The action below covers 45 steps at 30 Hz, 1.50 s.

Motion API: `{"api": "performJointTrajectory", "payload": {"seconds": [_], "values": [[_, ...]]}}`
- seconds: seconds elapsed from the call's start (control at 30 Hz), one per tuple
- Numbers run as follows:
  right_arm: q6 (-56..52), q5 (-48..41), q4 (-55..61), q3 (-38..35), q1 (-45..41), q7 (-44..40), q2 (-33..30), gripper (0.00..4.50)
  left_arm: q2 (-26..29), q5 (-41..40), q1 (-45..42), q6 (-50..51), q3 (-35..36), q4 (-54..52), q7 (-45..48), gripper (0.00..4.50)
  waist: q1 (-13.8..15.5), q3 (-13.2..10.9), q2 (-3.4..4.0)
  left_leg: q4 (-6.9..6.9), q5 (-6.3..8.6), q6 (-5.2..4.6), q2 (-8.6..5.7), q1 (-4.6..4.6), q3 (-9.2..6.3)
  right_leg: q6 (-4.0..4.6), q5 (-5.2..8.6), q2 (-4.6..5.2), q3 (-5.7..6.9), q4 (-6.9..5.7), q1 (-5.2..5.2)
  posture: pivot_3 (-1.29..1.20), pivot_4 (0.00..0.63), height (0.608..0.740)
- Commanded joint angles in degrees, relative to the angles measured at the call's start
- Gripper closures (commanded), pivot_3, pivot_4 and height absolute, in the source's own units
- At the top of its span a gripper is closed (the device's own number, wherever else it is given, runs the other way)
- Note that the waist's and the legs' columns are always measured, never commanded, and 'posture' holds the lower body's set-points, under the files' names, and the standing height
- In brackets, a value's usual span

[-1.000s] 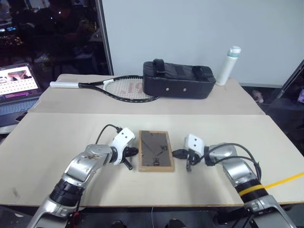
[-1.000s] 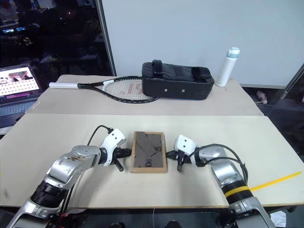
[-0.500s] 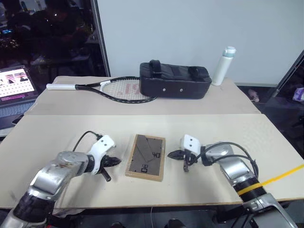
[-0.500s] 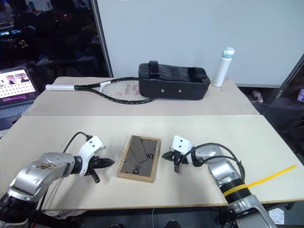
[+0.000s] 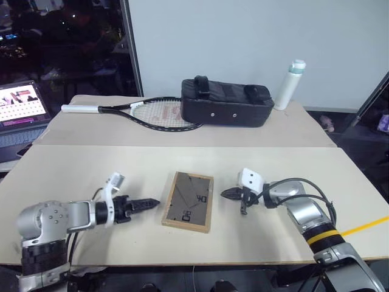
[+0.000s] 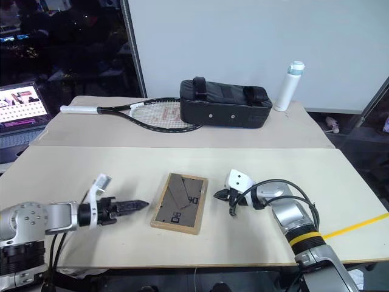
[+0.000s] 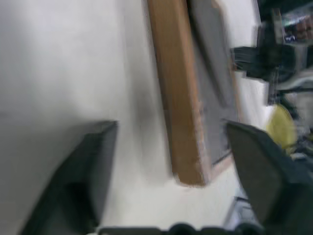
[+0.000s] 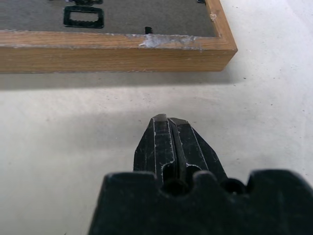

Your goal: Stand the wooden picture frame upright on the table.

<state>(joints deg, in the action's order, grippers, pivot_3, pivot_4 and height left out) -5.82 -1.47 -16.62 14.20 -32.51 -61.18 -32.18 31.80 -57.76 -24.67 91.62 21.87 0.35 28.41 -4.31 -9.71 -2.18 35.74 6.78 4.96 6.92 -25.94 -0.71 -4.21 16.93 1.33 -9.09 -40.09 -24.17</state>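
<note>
The wooden picture frame (image 5: 188, 201) lies flat on the table (image 5: 79, 167), dark back and fold-out stand facing up, turned slightly askew. My left gripper (image 5: 151, 203) hovers low just left of the frame and points at its left edge. In the left wrist view its fingers (image 7: 93, 161) stand wide apart, open and empty, with the frame's wooden edge (image 7: 176, 107) ahead of them. My right gripper (image 5: 226, 194) is shut, its tips (image 8: 166, 120) a short gap from the frame's right edge (image 8: 112, 51).
On the rear table lie a black case (image 5: 226, 102), a tennis racket (image 5: 152, 113) and an upright white bottle (image 5: 290, 84). A lit laptop (image 5: 21, 106) sits far left. A yellow strip (image 5: 364, 226) runs past the table's right corner.
My left gripper has pulled back to the left away from the frame, rolled over and opened. The frame has turned slightly askew. My right gripper stays shut beside it.
</note>
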Motion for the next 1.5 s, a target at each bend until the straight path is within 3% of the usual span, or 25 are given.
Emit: {"api": "performJointTrajectory", "payload": {"seconds": [0.03, 0.23, 0.5, 0.63, 0.83, 1.07, 1.23, 1.33, 1.5], "values": [[-1.69, -1.31, 2.70, 0.81, 1.45, -1.96, 0.54, 4.50, 0.81, -8.43, -0.66, 0.88, -8.44, 4.09, -5.06, 0.08, 0.23, 0.00, 0.00, 0.01, 0.00, 0.00, 0.00, 0.00, -0.01, 0.00, 0.00, 0.00, 0.02, 0.00, 0.02, 0.00, 0.150, 0.677], [-3.80, -2.37, 7.13, 0.96, 2.69, -1.87, 2.11, 4.50, -0.25, -22.05, -3.87, 0.88, -19.30, 11.27, -11.81, 0.08, 0.50, 0.04, 0.05, 0.03, 0.02, 0.03, -0.04, -0.02, -0.02, -0.02, 0.02, 0.05, 0.04, 0.03, 0.05, 0.00, 0.150, 0.677], [-5.44, -2.12, 9.48, 1.05, 4.21, -0.77, 2.43, 4.50, -1.36, -28.39, -5.23, 0.88, -19.32, 13.83, -17.37, 0.08, 1.02, 0.05, 0.07, 0.02, 0.02, 0.04, -0.08, -0.10, -0.04, -0.02, 0.04, 0.07, 0.06, 0.05, -0.01, 0.00, 0.150, 0.677], [-5.75, -2.10, 9.65, 0.93, 4.44, -0.36, 2.35, 4.50, -0.79, -29.83, -5.29, 0.88, -17.73, 15.01, -19.00, 1.08, 0.97, 0.05, 0.07, 0.02, 0.03, 0.05, -0.08, -0.10, -0.05, 0.00, 0.05, 0.07, 0.07, 0.05, -0.02, 0.00, 0.150, 0.677], [-5.69, -2.44, 8.89, 0.57, 3.50, 0.01, 2.83, 4.50, -0.67, -31.31, -6.26, 0.88, -15.01, 15.41, -20.11, 3.33, 0.92, 0.05, 0.07, 0.03, 0.02, 0.05, -0.08, -0.17, -0.13, 0.01, 0.05, 0.07, 0.16, 0.05, -0.06, 0.00, 0.150, 0.677], [-9.91, -7.16, 10.12, -5.31, 2.56, -3.55, -3.23, 4.50, 6.99, -31.97, -9.22, 0.70, -10.61, 9.98, -11.85, 3.40, 1.07, -0.05, 0.06, 0.04, 0.01, 0.07, -0.09, -0.32, -0.21, 0.02, 0.05, 0.07, 0.24, 0.06, -0.15, 0.00, 0.150, 0.677], [-21.56, -18.41, 12.22, -12.35, -2.84, -6.54, -4.94, 4.50, 12.36, -28.68, -12.04, -0.28, -9.11, 8.29, -5.04, 3.40, 1.38, -0.11, 0.07, 0.03, 0.01, 0.08, -0.11, -0.39, -0.21, 0.06, 0.07, 0.09, 0.26, 0.10, -0.23, 0.00, 0.150, 0.677], [-29.17, -25.74, 17.02, -13.56, -6.88, -7.12, -2.74, 3.61, 13.53, -24.71, -12.90, -1.21, -10.39, 7.30, -1.96, 3.40, 1.22, -0.11, 0.07, -0.02, 0.02, 0.09, -0.11, -0.39, -0.24, 0.08, 0.09, 0.08, 0.27, 0.11, -0.22, 0.00, 0.150, 0.677], [-30.58, -26.14, 19.94, -10.40, -10.21, -4.76, 1.41, 2.00, 13.58, -20.22, -13.54, -1.65, -11.89, 6.28, 2.52, 3.40, 1.62, -0.12, 0.06, -0.26, 0.02, 0.10, -0.11, -0.41, -0.41, 0.22, 0.17, 0.07, 0.47, 0.16, -0.24, 0.00, 0.150, 0.677]]}}
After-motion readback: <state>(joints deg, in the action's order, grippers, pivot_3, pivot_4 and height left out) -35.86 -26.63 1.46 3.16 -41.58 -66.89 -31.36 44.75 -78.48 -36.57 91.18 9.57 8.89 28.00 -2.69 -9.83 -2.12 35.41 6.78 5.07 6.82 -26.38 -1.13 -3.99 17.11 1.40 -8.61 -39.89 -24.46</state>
